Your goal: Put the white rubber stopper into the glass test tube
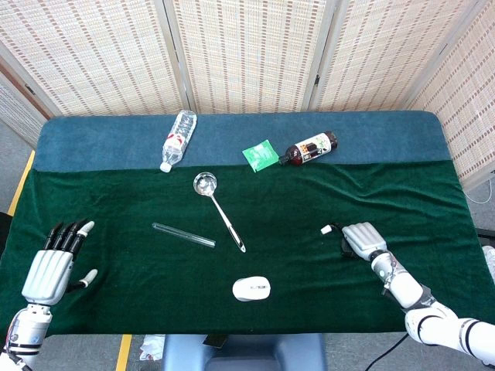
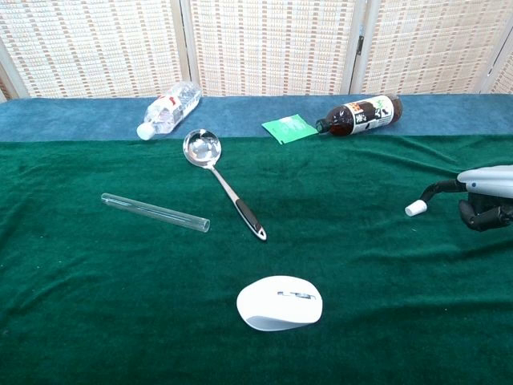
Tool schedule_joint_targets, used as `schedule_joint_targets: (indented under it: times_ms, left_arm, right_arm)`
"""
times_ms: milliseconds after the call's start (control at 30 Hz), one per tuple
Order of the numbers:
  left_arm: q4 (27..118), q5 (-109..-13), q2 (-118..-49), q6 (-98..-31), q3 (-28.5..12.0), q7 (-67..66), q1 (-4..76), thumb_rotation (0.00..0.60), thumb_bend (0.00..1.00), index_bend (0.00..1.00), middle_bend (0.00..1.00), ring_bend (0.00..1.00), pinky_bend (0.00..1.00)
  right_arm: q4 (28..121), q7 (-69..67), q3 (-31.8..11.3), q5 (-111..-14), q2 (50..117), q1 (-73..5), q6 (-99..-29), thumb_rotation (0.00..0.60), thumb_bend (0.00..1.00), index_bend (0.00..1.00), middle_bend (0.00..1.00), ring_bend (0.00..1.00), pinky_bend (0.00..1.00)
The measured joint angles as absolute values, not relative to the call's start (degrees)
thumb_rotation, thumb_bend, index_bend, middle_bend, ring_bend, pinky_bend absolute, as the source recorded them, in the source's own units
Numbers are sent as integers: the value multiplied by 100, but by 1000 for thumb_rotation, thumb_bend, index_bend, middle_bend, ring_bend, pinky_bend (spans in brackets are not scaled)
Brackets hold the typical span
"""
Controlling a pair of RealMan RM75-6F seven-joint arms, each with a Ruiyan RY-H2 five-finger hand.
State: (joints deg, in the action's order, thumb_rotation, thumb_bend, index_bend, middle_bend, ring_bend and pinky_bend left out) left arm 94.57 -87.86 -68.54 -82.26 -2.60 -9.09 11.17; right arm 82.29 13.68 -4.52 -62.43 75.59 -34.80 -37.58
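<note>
With the white stopper (image 1: 326,229) at one fingertip, the right hand (image 1: 362,239) sits low over the green surface (image 1: 309,193), knuckles up. Left hand (image 1: 54,263) hovers at the near left edge, fingers spread, nothing in it. Tube (image 1: 183,235) lies flat mid-surface, well apart from both.

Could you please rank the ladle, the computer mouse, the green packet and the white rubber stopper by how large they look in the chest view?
1. ladle
2. computer mouse, though it's nearest the camera
3. green packet
4. white rubber stopper
</note>
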Motion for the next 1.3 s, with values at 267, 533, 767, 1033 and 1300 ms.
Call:
schedule_joint_targets:
  times_ms: [267,533,767,1033,1300]
  left_arm:
    - [9450,-8782,-6861,-8222,-255,-902,1116,600,264,100,105,114,0]
    - [9433,-8780,-6871,-8206,-243,-905,1118,600,264,100,105,114,0]
    - [9408,-8789,-6883,-8220,-244,-873,1116,600,264,100,105,112,0]
    - [9409,-8848,-6902,-8235,-262,-853,1148,600,264,102,105,107,0]
    - [9446,-8907,-6900,-8268,-256,-868,1157,600,264,102,105,98,0]
  right_arm:
    - [8576,1336,-362,-6442,7444,-3497,-3955,378,956,141,918,1000,986]
    - [8882,1519,-202,-6565,7350,-3503,-4147,379,956,141,918,1000,985]
    - [9099,1671,-143,-6570,7261,-3451,-4467,373,955,135,917,1000,985]
    - [9564,1723,-198,-6735,6969,-3229,-5229,383,680,75,891,1000,983]
    - [9317,2029,-299,-7159,7038,-3088,-5951,537,358,122,895,1000,992]
